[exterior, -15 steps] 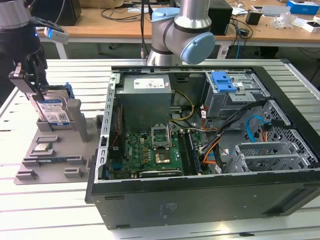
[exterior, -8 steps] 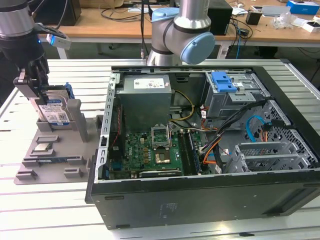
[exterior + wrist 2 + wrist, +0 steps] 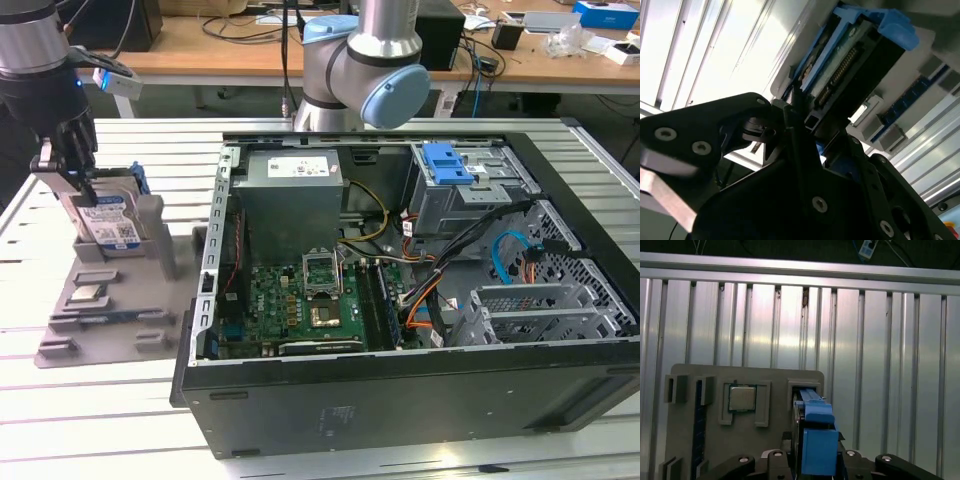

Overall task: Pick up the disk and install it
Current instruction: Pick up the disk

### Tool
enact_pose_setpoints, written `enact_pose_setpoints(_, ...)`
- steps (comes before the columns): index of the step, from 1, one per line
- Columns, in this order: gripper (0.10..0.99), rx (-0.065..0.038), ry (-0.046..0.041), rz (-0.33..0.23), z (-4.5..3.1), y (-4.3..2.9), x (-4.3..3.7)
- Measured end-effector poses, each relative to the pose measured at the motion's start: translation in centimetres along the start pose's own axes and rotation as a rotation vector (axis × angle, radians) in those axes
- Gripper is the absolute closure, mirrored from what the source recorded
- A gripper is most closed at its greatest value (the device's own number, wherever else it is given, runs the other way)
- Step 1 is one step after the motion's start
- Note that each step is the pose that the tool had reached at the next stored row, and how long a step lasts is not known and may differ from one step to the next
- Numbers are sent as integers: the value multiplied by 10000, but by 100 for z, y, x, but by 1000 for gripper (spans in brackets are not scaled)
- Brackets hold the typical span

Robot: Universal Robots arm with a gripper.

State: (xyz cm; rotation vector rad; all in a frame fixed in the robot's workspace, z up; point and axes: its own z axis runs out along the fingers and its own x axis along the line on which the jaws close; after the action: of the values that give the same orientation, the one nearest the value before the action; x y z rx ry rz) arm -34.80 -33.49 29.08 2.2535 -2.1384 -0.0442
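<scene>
disk: white-and-blue label with barcodes on the face; print too small to read
PSU: white label on top with rows of fine print; not legible
case: small pale sticker on the dark side panel; not legible
chip: bare metal lid in the first wrist view; no marking can be made out
boxes: blue, on the far desk; print unreadable
readable text: none
</scene>
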Motion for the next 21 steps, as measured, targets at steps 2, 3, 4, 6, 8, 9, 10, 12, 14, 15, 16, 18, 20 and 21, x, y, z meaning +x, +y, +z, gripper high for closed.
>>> enact_pose_setpoints(2,718,0,1,0,0,0,0)
enact_pose_setpoints(3,718,0,2,0,0,0,0)
enact_pose_setpoints(4,718,0,2,0,0,0,0)
enact_pose_setpoints(6,718,0,2,0,0,0,0)
enact_pose_setpoints(8,718,0,3,0,0,0,0)
enact_pose_setpoints(9,718,0,3,1,0,0,0)
enact_pose_setpoints(10,718,0,3,0,0,0,0)
enact_pose_setpoints(12,718,0,3,0,0,0,0)
enact_pose_setpoints(14,718,-1,4,0,0,0,0)
enact_pose_setpoints(15,718,0,4,0,1,0,0)
enact_pose_setpoints(16,718,1,4,0,1,0,0)
enact_pose_setpoints(18,718,3,3,0,-7,0,-1)
enact_pose_setpoints(20,718,0,4,0,-37,1,-3)
enact_pose_setpoints(21,718,0,5,0,-53,2,-4)
